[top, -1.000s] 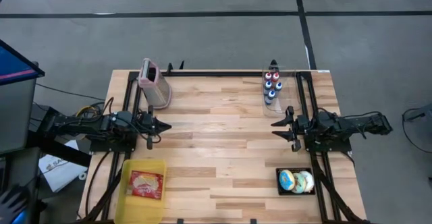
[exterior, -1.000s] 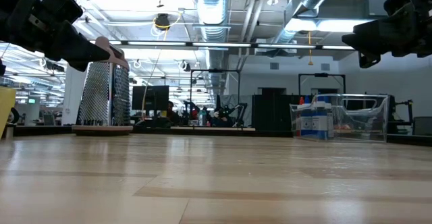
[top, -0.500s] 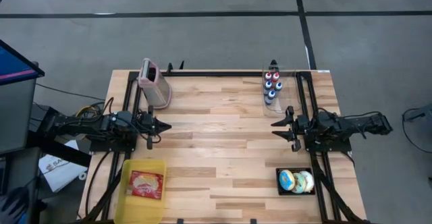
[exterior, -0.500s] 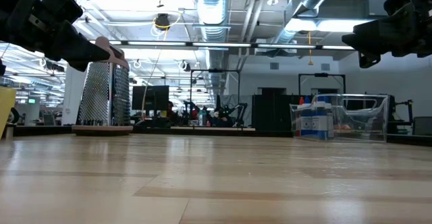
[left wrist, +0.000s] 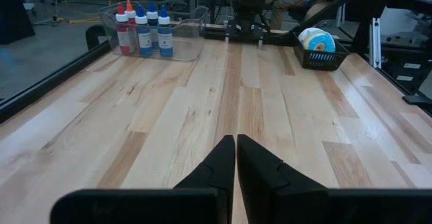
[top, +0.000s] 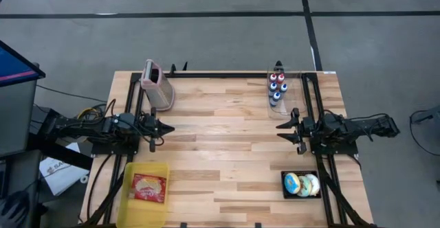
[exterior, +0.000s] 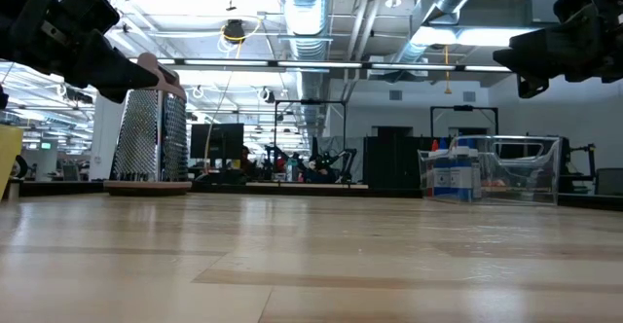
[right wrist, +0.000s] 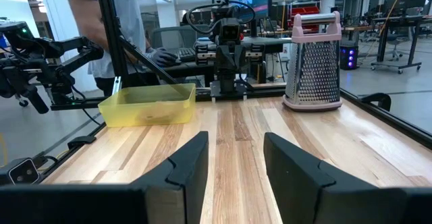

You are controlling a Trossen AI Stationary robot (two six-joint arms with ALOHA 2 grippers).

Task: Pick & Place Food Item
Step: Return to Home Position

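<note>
A red-and-white packaged food item (top: 149, 187) lies in a yellow bin (top: 130, 175) at the table's near left. Round frosted pastries (top: 302, 184) sit in a black basket (top: 284, 194) at the near right, also seen in the left wrist view as the basket (left wrist: 317, 54). My left gripper (top: 167, 127) is shut at the table's left side, pointing toward the right edge, its fingers (left wrist: 223, 158) together. My right gripper (top: 282, 129) hovers at the right side, open, pointing left, with nothing between its fingers (right wrist: 189, 158).
A metal grater with a pink handle (top: 157, 85) stands at the far left. A clear tray of small bottles (top: 277, 88) stands at the far right. Bare wood lies between the arms. A person (right wrist: 101, 21) stands beyond the table's left side.
</note>
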